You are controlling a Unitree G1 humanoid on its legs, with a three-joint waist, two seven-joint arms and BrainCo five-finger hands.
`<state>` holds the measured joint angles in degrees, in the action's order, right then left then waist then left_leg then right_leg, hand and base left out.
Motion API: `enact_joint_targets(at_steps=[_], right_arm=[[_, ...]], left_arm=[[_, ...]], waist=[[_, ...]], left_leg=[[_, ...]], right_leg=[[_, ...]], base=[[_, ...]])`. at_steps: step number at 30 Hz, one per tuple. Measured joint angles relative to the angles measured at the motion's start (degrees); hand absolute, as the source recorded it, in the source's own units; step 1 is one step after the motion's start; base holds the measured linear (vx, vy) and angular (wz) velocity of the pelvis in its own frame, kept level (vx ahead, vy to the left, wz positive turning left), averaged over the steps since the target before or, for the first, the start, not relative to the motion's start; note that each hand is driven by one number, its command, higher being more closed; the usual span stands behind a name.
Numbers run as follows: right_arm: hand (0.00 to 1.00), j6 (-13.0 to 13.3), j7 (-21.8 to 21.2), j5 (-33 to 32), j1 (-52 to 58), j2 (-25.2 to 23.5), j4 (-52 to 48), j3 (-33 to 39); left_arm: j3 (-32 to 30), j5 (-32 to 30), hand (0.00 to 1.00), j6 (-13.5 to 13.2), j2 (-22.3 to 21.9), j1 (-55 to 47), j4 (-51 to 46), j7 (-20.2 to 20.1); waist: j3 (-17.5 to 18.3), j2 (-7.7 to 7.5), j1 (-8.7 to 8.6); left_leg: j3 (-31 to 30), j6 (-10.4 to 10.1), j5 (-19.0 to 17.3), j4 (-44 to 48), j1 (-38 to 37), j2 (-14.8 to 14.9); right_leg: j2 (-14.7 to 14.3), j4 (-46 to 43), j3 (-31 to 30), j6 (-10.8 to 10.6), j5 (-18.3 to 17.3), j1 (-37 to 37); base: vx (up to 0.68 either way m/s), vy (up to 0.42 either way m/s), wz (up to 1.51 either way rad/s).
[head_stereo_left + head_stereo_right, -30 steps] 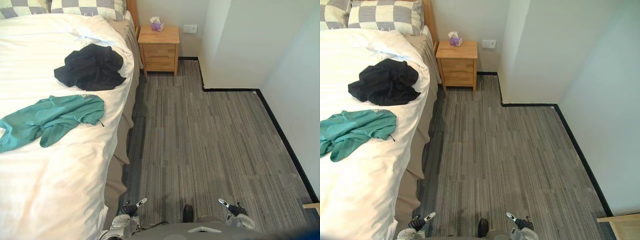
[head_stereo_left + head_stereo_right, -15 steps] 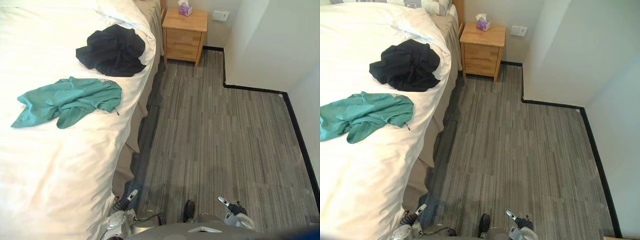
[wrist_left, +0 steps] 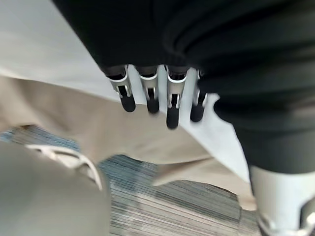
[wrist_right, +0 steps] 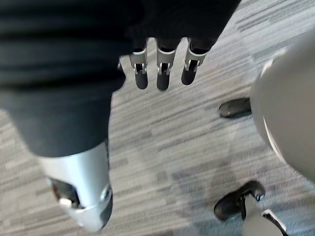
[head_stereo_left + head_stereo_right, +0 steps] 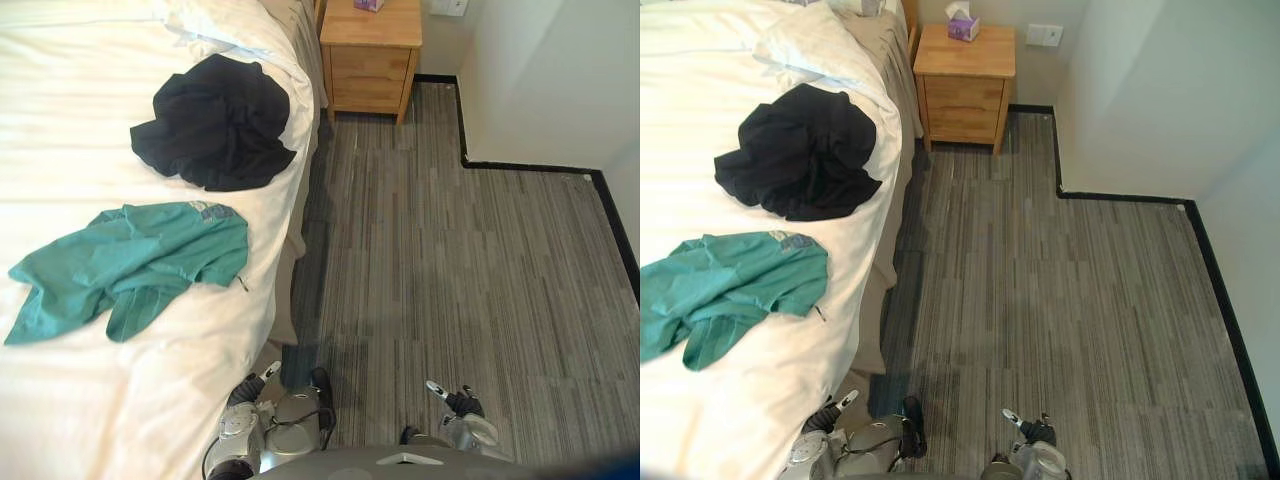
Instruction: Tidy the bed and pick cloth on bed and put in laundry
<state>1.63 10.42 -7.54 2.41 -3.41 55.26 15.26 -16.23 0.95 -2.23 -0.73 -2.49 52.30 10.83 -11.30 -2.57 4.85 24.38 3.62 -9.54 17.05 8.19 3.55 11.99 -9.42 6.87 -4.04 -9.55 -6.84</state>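
A crumpled black garment (image 5: 215,122) lies on the white bed (image 5: 70,140) near its right edge. Nearer to me, a teal shirt (image 5: 130,265) lies rumpled on the duvet. My left hand (image 5: 250,392) hangs low beside the bed's corner, fingers (image 3: 147,96) straight and holding nothing; past them show the white duvet and the beige bed skirt (image 3: 98,132). Over the carpet hangs my right hand (image 5: 452,397), its fingers (image 4: 162,69) relaxed and empty.
A wooden nightstand (image 5: 372,50) with a tissue box (image 5: 960,22) stands at the head of the bed against the wall. Grey striped carpet (image 5: 470,270) runs along the bed's right side, bounded by a white wall corner (image 5: 540,80) with black skirting.
The camera has moved toward the bed: both garments sit lower and larger in view, and the nightstand has slid to the top edge. Both hands still hang low.
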Motion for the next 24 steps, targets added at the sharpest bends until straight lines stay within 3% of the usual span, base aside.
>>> enact_joint_targets(at_steps=[2,3,4,5,6,8,9,10,11,12,13,14,15,17,18,21,23,24], right_arm=[[0.00,0.03,-0.05,0.03,0.02,0.14,-0.41,0.05],[0.00,0.04,-0.09,0.05,-0.10,0.57,-1.04,-0.02],[0.00,0.01,-0.07,0.07,-0.10,0.85,-1.54,-0.01],[0.00,0.00,-0.05,0.09,0.09,1.47,-1.62,0.04],[0.00,-0.06,-0.02,0.07,0.56,2.17,-1.53,0.07],[0.00,-0.02,0.00,0.00,0.48,2.94,-1.70,0.11],[0.00,0.03,0.08,-0.04,-0.21,3.49,-1.93,0.09],[0.00,0.08,0.05,-0.03,-0.51,3.74,-2.07,-0.11],[0.00,0.54,0.08,-0.06,-0.51,3.84,-2.43,-0.19],[0.00,0.90,0.19,-0.04,-0.47,3.81,-2.50,-0.41],[0.00,1.02,0.30,-0.04,-0.13,3.71,-2.18,-0.79],[0.00,1.18,0.33,-0.16,-1.33,4.67,-0.67,-0.70],[0.00,1.14,0.63,-0.07,-3.23,5.01,-0.18,-0.73],[0.00,1.15,0.63,-0.03,-4.71,4.45,0.94,0.04],[0.00,1.09,0.47,-0.01,-4.47,4.50,1.94,0.12],[0.00,1.11,0.33,-0.03,-3.72,4.28,2.07,0.06],[0.00,1.14,-0.02,0.01,-2.92,3.74,1.89,0.06],[0.00,1.18,-0.12,0.60,-2.25,3.72,1.27,-0.12]], left_arm=[[1.37,-0.97,0.00,0.49,0.32,-0.04,0.53,-0.10],[4.28,-1.71,0.00,0.80,1.59,-0.41,0.98,0.01],[5.30,-1.90,0.00,0.84,2.05,-0.59,1.01,0.02],[6.11,-2.15,0.00,0.91,2.60,-0.57,1.35,0.16],[6.28,-2.11,0.00,1.32,2.62,-0.28,1.42,0.45],[6.58,-2.07,0.00,1.58,2.25,-0.16,2.14,0.77],[6.90,-1.80,0.00,1.60,2.04,0.51,3.18,0.77],[6.95,-1.49,0.00,1.60,1.89,0.80,3.40,0.76],[6.99,-0.92,0.00,1.54,1.60,1.39,3.59,0.79],[7.05,0.14,0.00,1.32,1.53,1.47,3.68,0.79],[7.04,0.68,0.00,1.24,2.01,1.35,3.64,0.80],[7.19,0.96,0.00,0.87,0.67,3.09,4.96,0.82],[7.15,0.96,0.00,0.48,0.37,3.83,5.18,0.62],[6.91,0.96,0.00,-0.25,-0.01,5.43,5.37,0.75],[6.15,0.94,0.00,-0.49,-0.01,5.59,6.29,0.75],[2.79,0.92,0.00,-0.51,-0.70,5.22,7.49,0.74],[0.76,1.29,0.00,-0.69,-1.25,4.51,6.76,0.67],[-1.08,2.00,0.00,-0.70,-1.41,4.05,5.18,0.74]], waist=[[0.25,0.09,0.44],[0.38,-0.11,-1.19],[0.27,-0.24,-1.73],[-0.10,-0.19,-2.54],[-0.27,0.04,-2.75],[-0.82,1.11,-4.03],[-1.40,2.09,-4.49],[-1.62,2.46,-4.58],[-1.87,2.84,-4.67],[-1.63,2.37,-5.40],[-1.21,1.08,-5.73],[-2.43,2.67,-5.67],[-2.47,3.36,-5.39],[-4.20,2.99,-5.57],[-4.26,2.97,-5.64],[-4.22,3.08,-5.98],[-4.11,2.84,-5.57],[-4.11,2.95,-5.51]], left_leg=[[0.67,-0.40,-0.63,-3.61,-4.29,-0.98],[0.33,-0.34,-1.76,-5.22,-6.36,-1.72],[0.20,-0.24,-2.61,-5.95,-7.61,-1.98],[0.20,-0.14,-3.35,-6.21,-9.82,-2.18],[-0.11,-0.25,-3.50,-6.32,-12.64,-2.04],[-2.22,-0.42,-3.60,-7.96,-16.70,-0.58],[-3.11,-0.46,-3.58,-8.03,-18.27,1.35],[-3.18,-0.50,-3.56,-7.78,-18.76,2.49],[-4.01,-0.61,-3.49,-7.54,-19.65,3.98],[-5.79,-3.16,-3.35,-7.48,-20.39,4.64],[-6.83,-5.36,-3.59,-7.40,-20.85,3.98],[-9.42,-8.80,-6.01,-7.78,-22.15,5.48],[-12.59,-9.34,-6.55,-9.24,-20.77,4.90],[-15.30,-9.14,-2.71,-13.65,-20.09,2.63],[-13.92,-8.73,-1.11,-13.66,-20.91,2.96],[-13.89,-8.98,-0.88,-12.09,-23.18,4.52],[-14.60,-9.17,-1.00,-2.93,-19.84,5.95],[-16.19,-9.23,-0.61,8.78,-14.86,7.71]], right_leg=[[0.87,-13.97,-3.12,-1.35,-0.19,5.84],[2.09,-24.39,-3.24,-5.05,1.97,10.65],[2.68,-29.61,-3.43,-6.30,3.84,12.71],[3.81,-38.79,-3.53,-5.34,5.19,16.43],[4.42,-45.46,-2.30,-3.32,3.11,19.23],[3.83,-48.94,3.13,-0.49,-2.05,22.24],[2.18,-46.39,7.00,2.45,-4.68,24.98],[1.01,-43.38,8.86,2.88,-5.41,26.54],[-1.35,-34.82,10.78,2.88,-5.48,28.91],[-3.86,-20.49,10.61,3.23,-0.68,29.19],[-4.40,-11.39,9.41,3.56,5.01,28.20],[-6.88,-6.66,10.03,7.79,11.65,26.35],[-7.62,-4.98,9.12,8.38,12.06,26.17],[-7.45,-7.76,8.44,8.78,8.94,26.18],[-7.58,-10.55,8.49,8.68,5.74,25.55],[-8.52,-12.14,9.18,7.46,0.95,23.18],[-9.47,-9.12,10.22,7.33,0.68,19.82],[-10.37,-6.40,11.09,7.24,0.75,17.11]], base=[[0.35,0.186,-0.64],[0.32,0.137,-0.04],[0.35,0.087,0.12],[0.39,0.028,0.09],[0.41,-0.005,0.09],[0.43,-0.098,0.27],[0.42,-0.156,0.27],[0.42,-0.216,0.16],[0.45,-0.272,0.31],[0.47,-0.305,0.49],[0.51,-0.335,0.50],[0.45,-0.275,0.16],[0.42,-0.261,0.05],[0.27,-0.180,0.01],[0.25,-0.170,0.07],[0.18,-0.124,0.15],[0.14,-0.125,0.22],[0.19,-0.140,0.23]])
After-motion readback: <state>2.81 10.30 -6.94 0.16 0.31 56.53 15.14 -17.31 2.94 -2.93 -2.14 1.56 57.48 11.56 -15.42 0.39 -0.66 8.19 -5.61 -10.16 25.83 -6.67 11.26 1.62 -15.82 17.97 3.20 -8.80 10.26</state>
